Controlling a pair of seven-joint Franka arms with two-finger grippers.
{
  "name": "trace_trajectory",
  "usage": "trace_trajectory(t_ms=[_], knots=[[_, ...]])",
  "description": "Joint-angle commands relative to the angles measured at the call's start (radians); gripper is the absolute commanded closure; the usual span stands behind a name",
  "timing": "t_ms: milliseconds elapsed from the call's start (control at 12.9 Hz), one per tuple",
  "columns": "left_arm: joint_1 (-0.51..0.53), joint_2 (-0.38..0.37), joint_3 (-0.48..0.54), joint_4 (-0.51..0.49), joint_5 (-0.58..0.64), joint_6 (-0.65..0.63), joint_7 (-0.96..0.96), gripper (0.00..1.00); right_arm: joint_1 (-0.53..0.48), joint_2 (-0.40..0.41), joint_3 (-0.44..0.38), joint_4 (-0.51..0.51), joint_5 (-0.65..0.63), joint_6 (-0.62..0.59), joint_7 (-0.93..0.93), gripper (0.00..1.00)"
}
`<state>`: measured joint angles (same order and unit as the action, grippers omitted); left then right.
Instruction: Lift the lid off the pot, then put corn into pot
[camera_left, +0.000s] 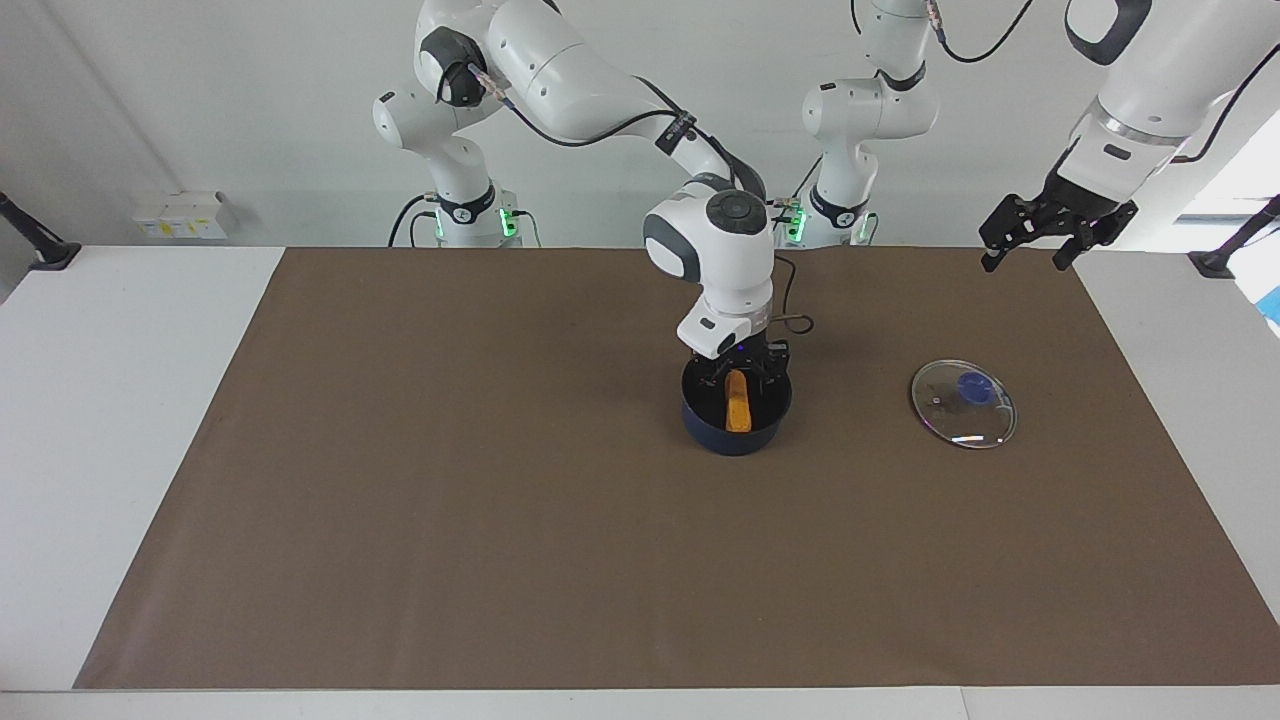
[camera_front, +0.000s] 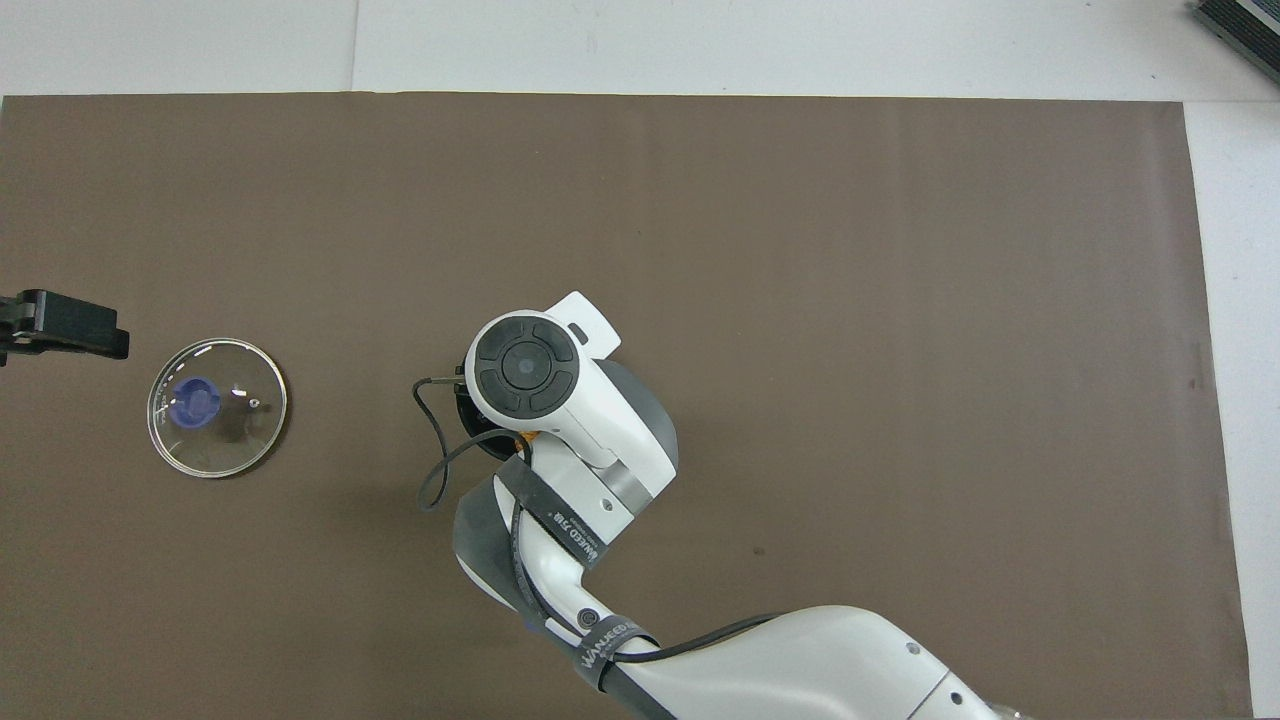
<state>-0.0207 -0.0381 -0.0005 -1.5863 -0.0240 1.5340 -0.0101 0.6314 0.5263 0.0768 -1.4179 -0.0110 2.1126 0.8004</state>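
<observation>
The navy pot (camera_left: 733, 438) stands mid-table, its handle hidden. The yellow-orange corn (camera_left: 738, 402) lies tilted inside it, its lower end at the rim farther from the robots. My right gripper (camera_left: 742, 372) hangs just over the pot's mouth with its fingers spread to either side of the corn's upper end. In the overhead view the right arm covers the pot, and only a sliver of corn (camera_front: 528, 437) shows. The glass lid (camera_left: 963, 403) with its blue knob lies flat on the mat toward the left arm's end, also seen in the overhead view (camera_front: 217, 407). My left gripper (camera_left: 1025, 250) waits open and empty, raised above the mat's edge.
A brown mat (camera_left: 500, 500) covers most of the white table. A black cable (camera_front: 432, 470) loops off the right wrist beside the pot. Black clamp stands (camera_left: 40, 245) sit at the table's corners nearest the robots.
</observation>
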Motion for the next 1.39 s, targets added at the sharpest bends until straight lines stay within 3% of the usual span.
trace_trajectory(t_ms=[0,850,1314], knots=[[-0.008,-0.006,0.007,0.003,-0.008,-0.017,-0.011,0.0,-0.102,-0.097,0.011,-0.027,-0.018,-0.057,-0.074,0.0],[-0.009,-0.005,0.005,0.003,-0.005,-0.006,0.068,0.0,-0.436,-0.379,0.006,-0.027,-0.029,-0.367,-0.486,0.0],[-0.008,-0.008,0.005,-0.001,-0.007,-0.009,0.059,0.0,-0.561,-0.463,0.001,-0.015,-0.027,-0.436,-0.558,0.0]])
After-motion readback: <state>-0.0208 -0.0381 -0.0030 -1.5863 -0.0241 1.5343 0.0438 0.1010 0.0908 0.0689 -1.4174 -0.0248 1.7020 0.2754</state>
